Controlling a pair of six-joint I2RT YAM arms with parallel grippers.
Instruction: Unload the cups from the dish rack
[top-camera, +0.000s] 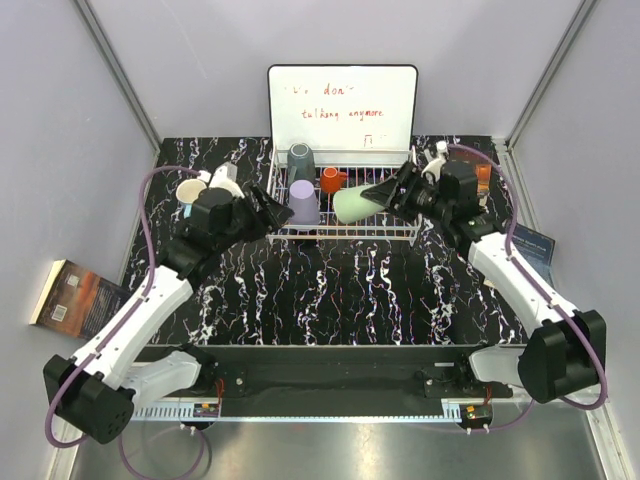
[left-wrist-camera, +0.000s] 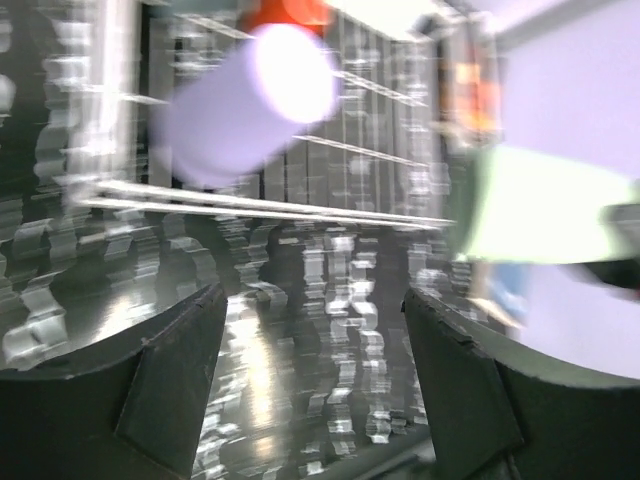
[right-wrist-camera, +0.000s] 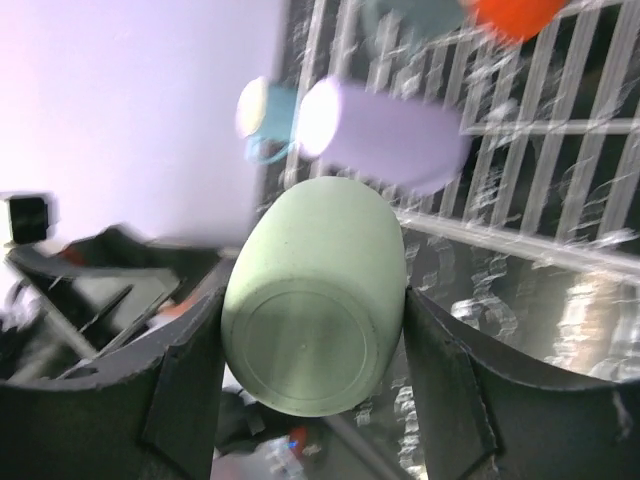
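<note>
The white wire dish rack (top-camera: 392, 229) stands at the back middle. In it are a dark grey cup (top-camera: 301, 158), a lilac cup (top-camera: 303, 203) upside down and a small orange cup (top-camera: 332, 181). My right gripper (top-camera: 385, 195) is shut on the pale green cup (top-camera: 353, 205), which is tilted on its side over the rack; its base sits between my fingers in the right wrist view (right-wrist-camera: 315, 300). The light blue mug (top-camera: 191, 192) stands on the table left of the rack. My left gripper (top-camera: 268, 212) is open and empty at the rack's left edge, with the lilac cup (left-wrist-camera: 245, 100) ahead of it.
A whiteboard (top-camera: 342, 105) with red writing leans behind the rack. A book (top-camera: 75, 297) lies off the table at the left. A blue card (top-camera: 535, 250) and a small orange object (top-camera: 484, 178) sit at the right. Grey walls close in on three sides.
</note>
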